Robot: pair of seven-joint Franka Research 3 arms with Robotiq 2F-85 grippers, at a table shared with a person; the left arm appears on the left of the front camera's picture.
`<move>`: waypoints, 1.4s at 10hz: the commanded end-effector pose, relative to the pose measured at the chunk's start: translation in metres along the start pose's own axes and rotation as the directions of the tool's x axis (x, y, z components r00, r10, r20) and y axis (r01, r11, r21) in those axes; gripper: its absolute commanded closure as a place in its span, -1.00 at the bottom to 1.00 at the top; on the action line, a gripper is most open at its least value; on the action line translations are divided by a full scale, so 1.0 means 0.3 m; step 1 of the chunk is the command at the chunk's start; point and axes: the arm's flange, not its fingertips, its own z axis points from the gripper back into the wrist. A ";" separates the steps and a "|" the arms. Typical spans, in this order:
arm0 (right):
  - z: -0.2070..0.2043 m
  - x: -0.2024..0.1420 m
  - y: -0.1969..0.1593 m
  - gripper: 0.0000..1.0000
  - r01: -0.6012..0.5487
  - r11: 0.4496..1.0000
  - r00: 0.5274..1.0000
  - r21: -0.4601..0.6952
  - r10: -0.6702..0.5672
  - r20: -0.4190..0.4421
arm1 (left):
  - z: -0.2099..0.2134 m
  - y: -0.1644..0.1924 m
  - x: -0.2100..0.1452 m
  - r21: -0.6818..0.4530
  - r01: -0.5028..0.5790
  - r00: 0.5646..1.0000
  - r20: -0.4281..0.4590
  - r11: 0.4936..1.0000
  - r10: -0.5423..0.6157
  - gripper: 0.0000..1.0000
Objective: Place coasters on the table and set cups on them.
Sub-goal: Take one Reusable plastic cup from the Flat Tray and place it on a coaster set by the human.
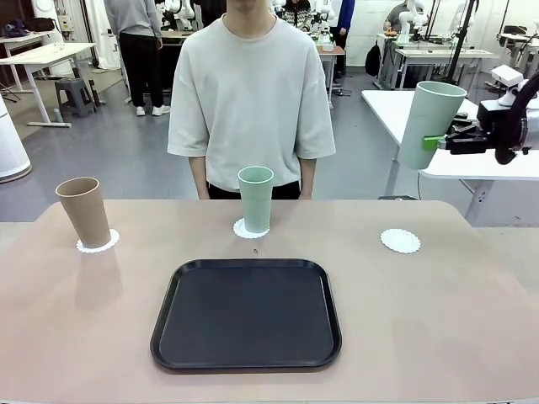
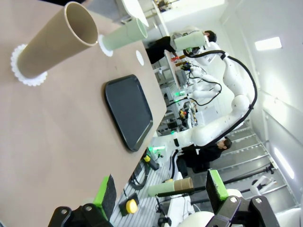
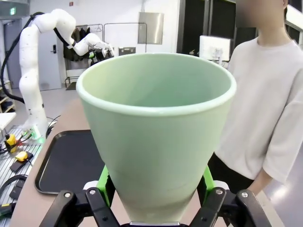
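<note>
A: What's hidden in the right wrist view?
B: The held mint cup hides its own base and part of the table behind it.
A: And in front?
B: The small dark speck on the worktop is too small to identify.

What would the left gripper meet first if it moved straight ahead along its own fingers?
Probably nothing on the table: the left gripper, jaws open and empty, points past the table edge toward the background room. The black tray lies off to the side, though depth is unclear.
</note>
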 end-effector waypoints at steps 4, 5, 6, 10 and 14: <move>0.000 -0.001 0.005 -0.66 0.002 1.000 1.000 0.002 -0.002 -0.004 | -0.001 -0.009 -0.004 0.003 0.002 1.000 0.003 1.000 -0.002 -1.00; -0.030 -0.019 0.011 -0.66 0.005 0.993 0.999 0.117 -0.001 -0.039 | -0.001 -0.009 -0.004 0.003 0.002 1.000 0.003 1.000 -0.002 -1.00; -0.030 -0.055 0.000 -0.66 0.003 0.995 0.998 0.102 0.004 -0.070 | -0.001 -0.009 -0.004 0.003 0.002 1.000 0.003 1.000 -0.002 -1.00; 0.018 -0.230 0.014 -0.66 -0.018 0.994 0.993 0.110 0.031 -0.115 | -0.001 -0.009 -0.004 0.003 0.002 1.000 0.003 1.000 -0.002 -1.00; 0.005 -0.352 0.041 -0.66 -0.037 0.988 0.990 0.152 0.057 -0.129 | -0.001 -0.009 -0.004 0.003 0.002 1.000 0.003 1.000 -0.002 -1.00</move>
